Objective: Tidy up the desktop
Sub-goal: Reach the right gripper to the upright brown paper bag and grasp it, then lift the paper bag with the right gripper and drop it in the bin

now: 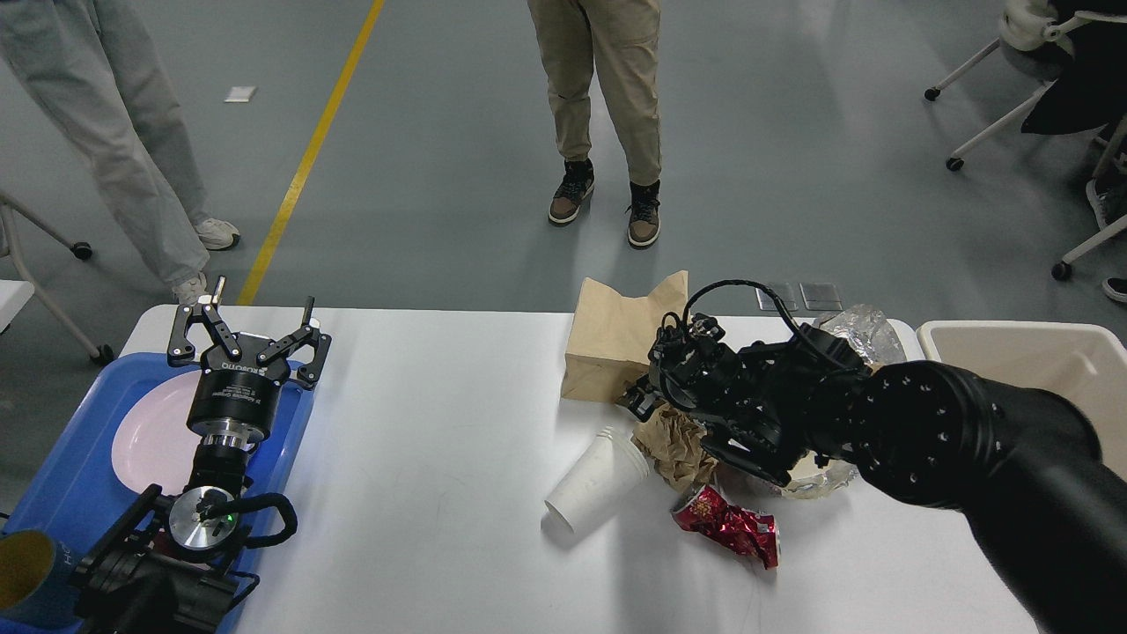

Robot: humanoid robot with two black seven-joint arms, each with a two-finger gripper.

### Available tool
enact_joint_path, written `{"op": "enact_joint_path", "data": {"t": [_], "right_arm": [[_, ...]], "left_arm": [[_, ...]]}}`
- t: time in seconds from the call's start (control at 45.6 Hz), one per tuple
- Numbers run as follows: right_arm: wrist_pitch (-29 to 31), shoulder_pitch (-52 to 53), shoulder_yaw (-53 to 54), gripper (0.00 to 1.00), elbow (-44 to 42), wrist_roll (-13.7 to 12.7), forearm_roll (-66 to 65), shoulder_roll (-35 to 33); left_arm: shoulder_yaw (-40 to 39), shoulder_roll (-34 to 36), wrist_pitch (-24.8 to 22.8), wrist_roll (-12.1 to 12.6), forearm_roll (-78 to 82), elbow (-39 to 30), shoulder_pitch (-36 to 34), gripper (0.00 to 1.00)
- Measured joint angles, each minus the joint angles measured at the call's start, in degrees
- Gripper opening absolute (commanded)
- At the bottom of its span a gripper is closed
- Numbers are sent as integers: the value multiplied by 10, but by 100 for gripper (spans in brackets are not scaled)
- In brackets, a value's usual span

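Two grippers up: left gripper (261, 315) over the far end of a blue tray (66, 493), fingers spread wide, nothing between them; right gripper (641, 398) down in the trash pile, seen dark and end-on, so can't tell how far open or whether holding anything. One desktop (423, 458), white, rounded corners, filling the lower half of the view, long axis running left to right, far edge toward the floor. On it, counted: one brown paper bag (612, 339) lying at the far edge; one crumpled brown paper wad (673, 449) just under the right arm; white paper cups (599, 480) tipped on their side, mouth toward the far right, looks like two nested going by the doubled rim; one crushed red can (729, 526) near the cups, print too mangled to read; one clear plastic wrapper (858, 330) behind the arm, near the far right corner. One pink plate (154, 431) in the tray, plus one yellow-lined cup (26, 572) at the near left corner. One beige bin (1030, 361) off the right end. Only readable-ish writing: white lettering on the left gripper body, too small to make out properly. Two people (607, 97) standing beyond, legs only; one yellow floor line (308, 158).
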Motion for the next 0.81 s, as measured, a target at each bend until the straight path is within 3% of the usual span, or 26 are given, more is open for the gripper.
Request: {"op": "enact_joint_path", "data": {"t": [0.197, 0.285, 0.46, 0.548, 0.811], "right_arm": [[-23, -17, 2, 85, -4, -1, 1, -2], [-26, -31, 2, 75, -15, -2, 3, -3], [-27, -44, 2, 31, -38, -3, 7, -5], [-27, -44, 2, 0, -42, -5, 9, -5], [-17, -46, 5, 0, -41, -14, 32, -5]], "left_arm": [[0, 0, 0, 0, 0, 0, 0, 96], [0, 0, 0, 0, 0, 0, 0, 96], [0, 0, 0, 0, 0, 0, 0, 96], [0, 0, 0, 0, 0, 0, 0, 96], [0, 0, 0, 0, 0, 0, 0, 96]]}}
